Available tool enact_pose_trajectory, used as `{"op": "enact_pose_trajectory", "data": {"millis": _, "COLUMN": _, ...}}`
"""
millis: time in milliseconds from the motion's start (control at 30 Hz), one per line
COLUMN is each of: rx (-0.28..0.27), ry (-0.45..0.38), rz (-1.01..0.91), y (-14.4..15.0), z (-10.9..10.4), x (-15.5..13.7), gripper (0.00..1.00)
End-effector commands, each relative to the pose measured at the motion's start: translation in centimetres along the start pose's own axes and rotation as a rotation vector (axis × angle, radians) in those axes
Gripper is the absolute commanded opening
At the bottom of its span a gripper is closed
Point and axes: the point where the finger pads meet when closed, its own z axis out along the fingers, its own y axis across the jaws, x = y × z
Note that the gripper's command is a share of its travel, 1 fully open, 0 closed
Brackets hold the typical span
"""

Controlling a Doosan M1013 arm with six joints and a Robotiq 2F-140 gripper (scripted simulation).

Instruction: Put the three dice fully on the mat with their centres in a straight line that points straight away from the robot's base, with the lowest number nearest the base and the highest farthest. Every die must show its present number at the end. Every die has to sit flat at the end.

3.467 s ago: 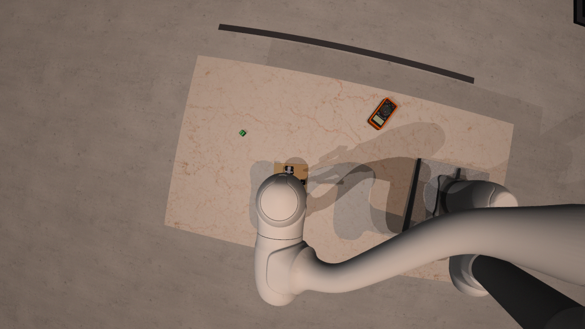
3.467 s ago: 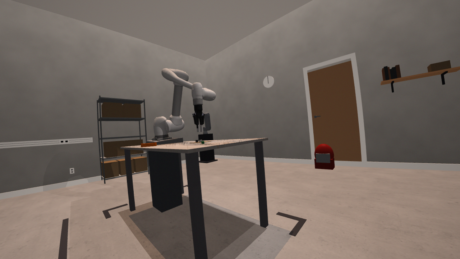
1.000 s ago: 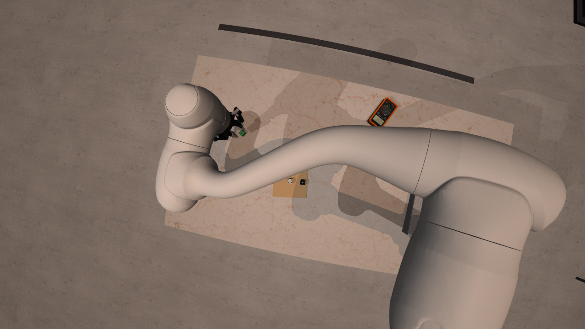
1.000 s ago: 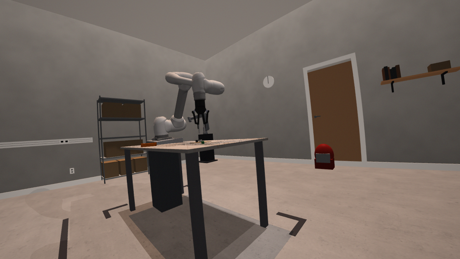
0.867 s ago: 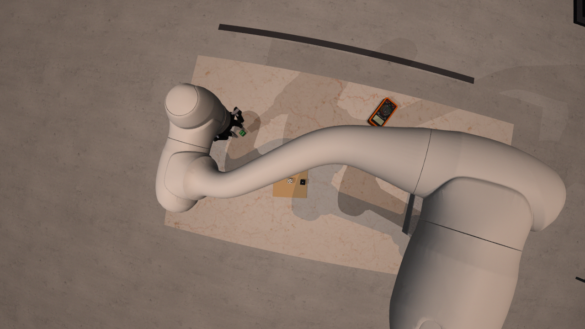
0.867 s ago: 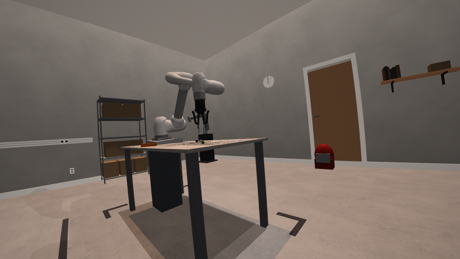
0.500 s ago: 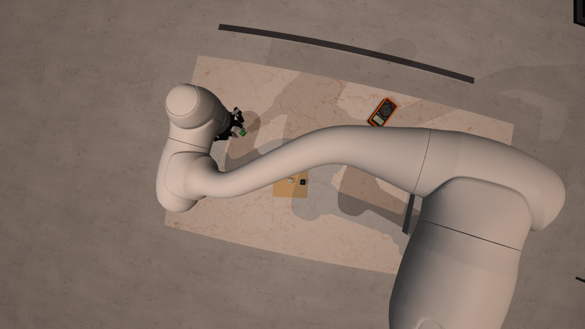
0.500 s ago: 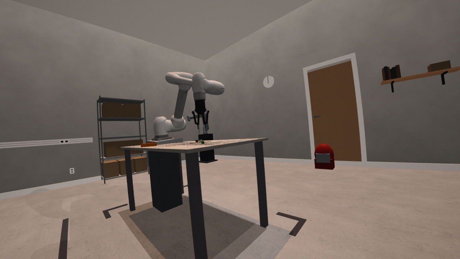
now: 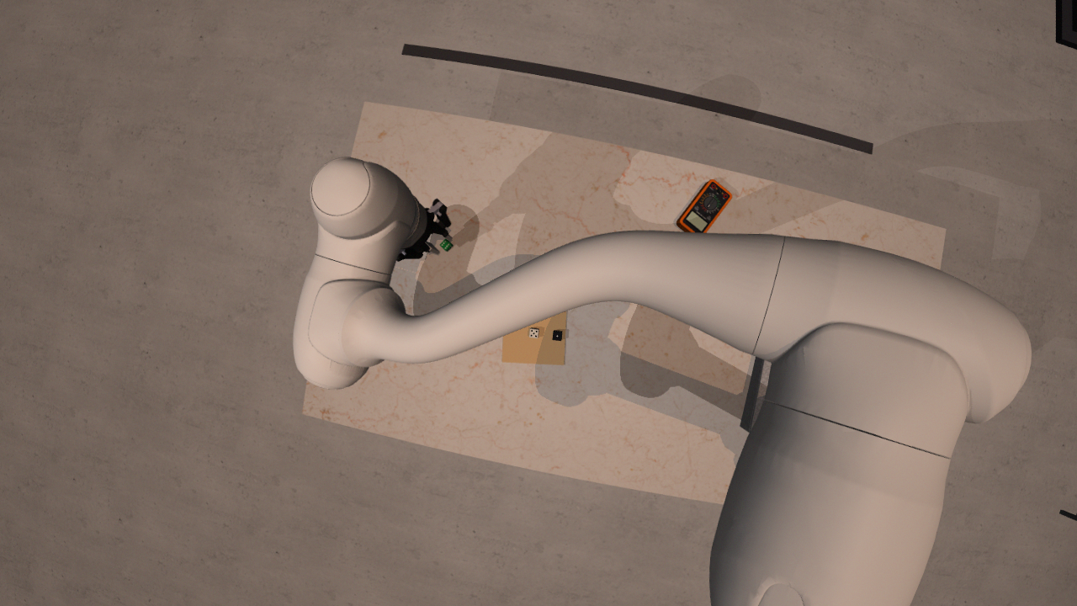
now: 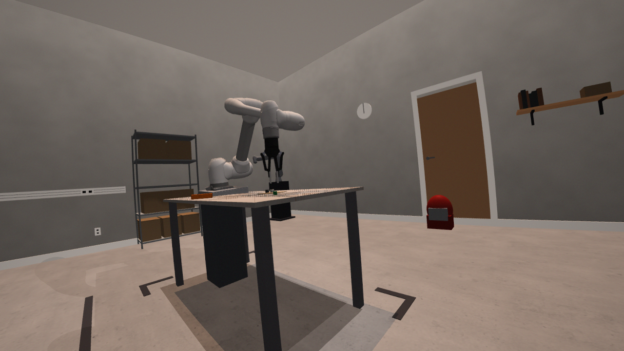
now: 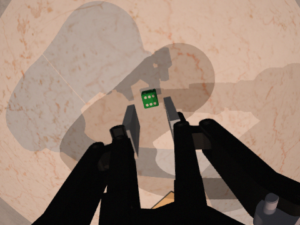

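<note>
Wrist view: jaws hang straight down over the green die (image 11: pixel 150 99), narrowed to a gap a little wider than the die, nothing between them. Exterior view puts the fingertips above the tabletop (image 9: pixel 452 422), not yet at die level. The die sits flat on bare tabletop near the far end from the base, well apart from the mat (image 9: pixel 545 353). Top face reads six, two rows of three white pips; edges crisp, small, hard-looking cube. White die (image 9: pixel 533 332) and black die (image 9: pixel 556 335) are on the mat, side by side, black nearer the base; their numbers are too small to read. Step in hand, as I judge it: the pick of the green die, the only one off the mat. Next move calls for a straight descent keeping the die centred in the gap, then a square close on two opposite side faces so it does not twist or roll off six. With six up, it likely belongs farthest out in the line.
</note>
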Motion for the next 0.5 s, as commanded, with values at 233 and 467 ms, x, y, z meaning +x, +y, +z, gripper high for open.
{"op": "enact_pose_trajectory", "data": {"millis": 233, "rx": 0.001, "ry": 0.001, "rz": 0.0, "y": 0.0, "z": 1.0, "x": 0.0, "gripper": 0.29}}
{"op": "enact_pose_trajectory", "data": {"millis": 467, "rx": 0.001, "ry": 0.001, "rz": 0.0, "y": 0.0, "z": 2.1, "x": 0.0, "gripper": 0.29}}
